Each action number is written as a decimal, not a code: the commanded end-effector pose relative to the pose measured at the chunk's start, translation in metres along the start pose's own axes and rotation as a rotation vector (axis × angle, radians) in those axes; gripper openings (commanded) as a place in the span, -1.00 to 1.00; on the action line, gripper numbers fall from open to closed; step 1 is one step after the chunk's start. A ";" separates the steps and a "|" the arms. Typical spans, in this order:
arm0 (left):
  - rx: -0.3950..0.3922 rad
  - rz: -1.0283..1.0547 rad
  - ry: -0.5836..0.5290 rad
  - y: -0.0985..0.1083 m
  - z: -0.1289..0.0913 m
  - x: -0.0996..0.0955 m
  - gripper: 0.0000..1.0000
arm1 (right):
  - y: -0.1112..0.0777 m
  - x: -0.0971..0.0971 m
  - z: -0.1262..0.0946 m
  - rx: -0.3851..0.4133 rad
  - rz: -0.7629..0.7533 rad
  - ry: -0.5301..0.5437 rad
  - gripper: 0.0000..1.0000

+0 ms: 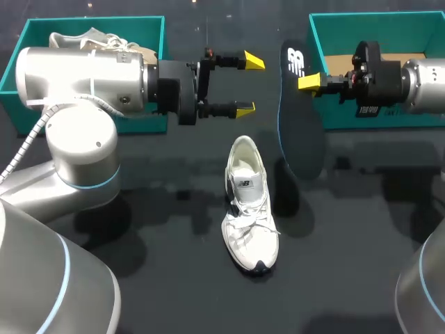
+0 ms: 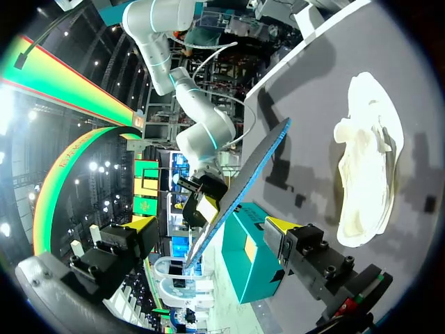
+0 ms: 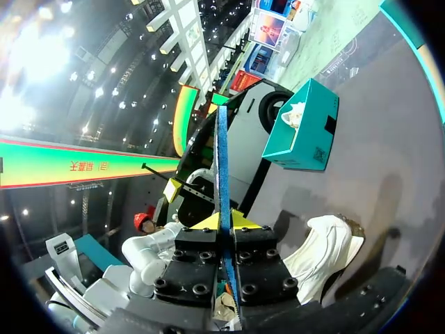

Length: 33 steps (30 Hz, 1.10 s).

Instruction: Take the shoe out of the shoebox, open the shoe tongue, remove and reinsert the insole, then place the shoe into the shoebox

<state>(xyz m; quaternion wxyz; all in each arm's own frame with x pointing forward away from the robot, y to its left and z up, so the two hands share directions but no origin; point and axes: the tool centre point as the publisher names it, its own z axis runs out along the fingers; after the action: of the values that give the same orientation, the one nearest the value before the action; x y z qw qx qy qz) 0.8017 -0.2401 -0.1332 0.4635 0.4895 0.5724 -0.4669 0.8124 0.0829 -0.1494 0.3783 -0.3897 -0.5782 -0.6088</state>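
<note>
A white sneaker (image 1: 249,212) (image 2: 365,167) lies on the dark table, toe toward the front edge; it also shows beside my left gripper and below my right one (image 3: 323,250). My right gripper (image 1: 309,82) is shut on the edge of the dark insole (image 1: 299,118), which hangs upright above the table. Seen edge-on, the insole (image 3: 222,160) stands up from the shut right gripper (image 3: 226,223). My left gripper (image 1: 249,85) is open, level with the insole and just left of it. From the left gripper (image 2: 212,226) the insole (image 2: 243,188) shows ahead, untouched.
A teal shoebox (image 1: 149,31) at the back left holds a second white shoe (image 1: 104,40). Another teal shoebox (image 1: 327,31) stands at the back right behind my right gripper, its cardboard floor showing. The same left box (image 3: 302,129) shows past the insole.
</note>
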 end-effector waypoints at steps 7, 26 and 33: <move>0.028 0.020 -0.025 0.006 0.028 0.015 1.00 | 0.020 -0.019 0.012 0.013 0.219 0.007 -1.00; 0.004 0.019 -0.025 0.014 0.038 0.022 0.68 | 0.025 -0.025 0.022 0.035 0.396 0.016 -1.00; -0.003 0.016 -0.020 0.021 0.044 0.026 -0.11 | 0.028 -0.030 0.027 0.043 0.460 0.000 -1.00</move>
<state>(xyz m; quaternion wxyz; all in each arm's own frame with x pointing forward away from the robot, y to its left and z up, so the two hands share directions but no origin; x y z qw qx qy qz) 0.8196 -0.2716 -0.1648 0.4733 0.4887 0.5642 -0.4678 0.8466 0.1063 -0.1627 0.5123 -0.5026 -0.4845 -0.5001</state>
